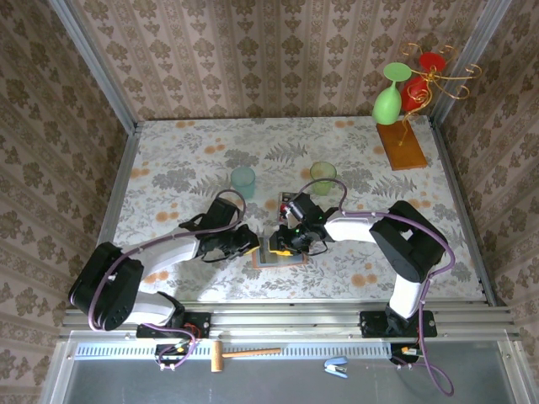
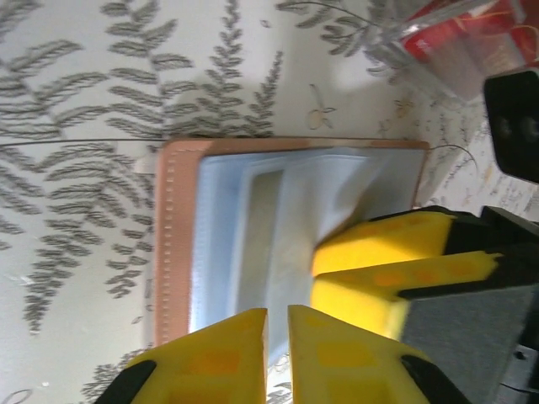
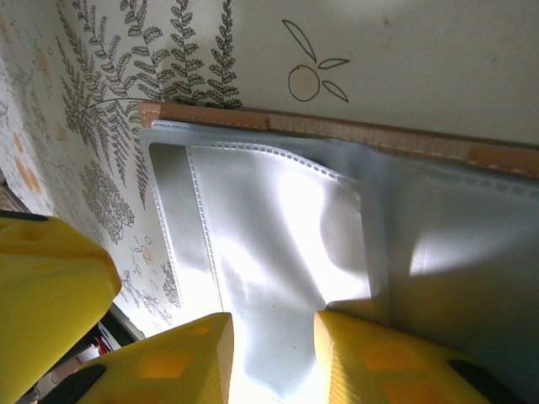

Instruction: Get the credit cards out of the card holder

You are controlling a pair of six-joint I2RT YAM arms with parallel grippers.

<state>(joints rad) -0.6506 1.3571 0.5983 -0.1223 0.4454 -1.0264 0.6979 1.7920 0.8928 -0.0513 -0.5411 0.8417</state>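
The card holder (image 1: 278, 259) lies open and flat on the table, with a tan leather rim (image 2: 177, 236) and pale grey-blue pockets (image 3: 253, 219). No card shows in the pockets I can see. My left gripper (image 2: 278, 313) hovers at its left edge, jaws a narrow slit apart with nothing between them. My right gripper (image 3: 274, 324) is open, and its yellow fingers (image 2: 379, 252) rest on the inner pocket. In the top view both grippers meet over the wallet, left (image 1: 251, 244) and right (image 1: 282, 244). A clear plastic box with red and dark contents stands on the table just behind it (image 2: 472, 38).
A teal cup (image 1: 242, 178) and a green cup (image 1: 322, 174) stand behind the wallet. At the back right a wire stand on a wooden base (image 1: 401, 145) holds green and red glasses (image 1: 389, 99). A hammer (image 1: 240, 353) and a stapler (image 1: 336, 365) lie below the front rail.
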